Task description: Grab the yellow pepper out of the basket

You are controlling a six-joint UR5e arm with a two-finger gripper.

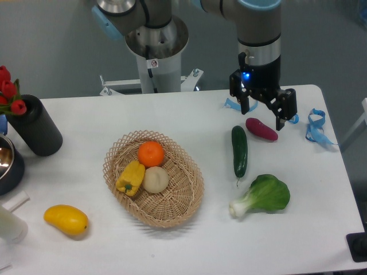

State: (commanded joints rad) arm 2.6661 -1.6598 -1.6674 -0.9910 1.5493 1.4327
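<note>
A white table (172, 246) (evenly lit, rounded corners) stands before a plain grey-blue wall (51, 46).

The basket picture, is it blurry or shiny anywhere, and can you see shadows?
In the fixed camera view, the basket and yellow pepper look fairly sharp; soft, even light leaves only faint shadows on the white table; the gripper shows a small blue glow above its fingers; the metal bowl at the left edge glints a little.

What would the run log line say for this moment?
gripper: open, above purple eggplant | yellow pepper: in basket, untouched | pick: not started
</note>
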